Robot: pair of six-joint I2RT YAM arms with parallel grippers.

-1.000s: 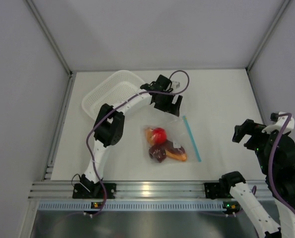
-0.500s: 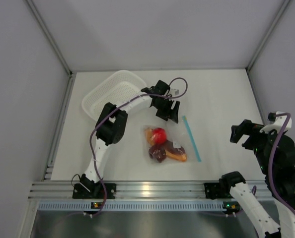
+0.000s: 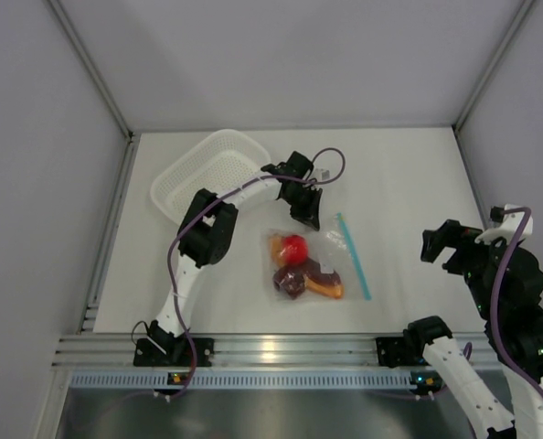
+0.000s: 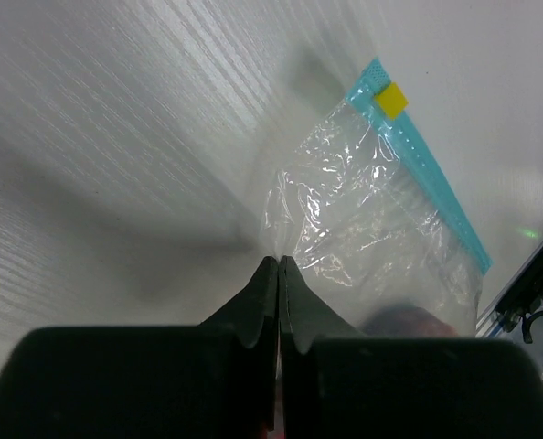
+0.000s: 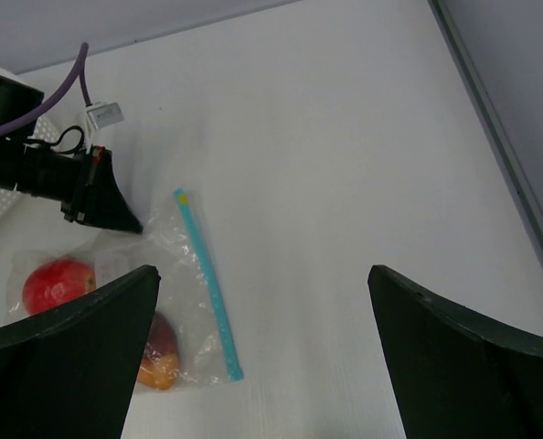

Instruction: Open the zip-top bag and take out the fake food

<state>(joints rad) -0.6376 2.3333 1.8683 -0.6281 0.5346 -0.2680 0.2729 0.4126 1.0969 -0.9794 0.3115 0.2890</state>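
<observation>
Opening step: left tool clenched at zip-top bag edge (film pinched? cannot tell); right tool released, well apart. Next: right must grip zip strip

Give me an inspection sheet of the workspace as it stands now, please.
Surface: white table, nothing spilled.
Job's things: zip-top bag lying flat, blue zip strip toward the right arm; red ball, orange slice and dark brown piece inside it.
Clutter: white basket, far left, apart from the bag.
Grippers: left gripper shut, tips at the bag's far edge, a pinch on the film cannot be told; right gripper open, held off to the right.
Cables: purple cable along each arm, clear of the bag.
Surroundings: grey walls; metal rail at the near edge.
</observation>
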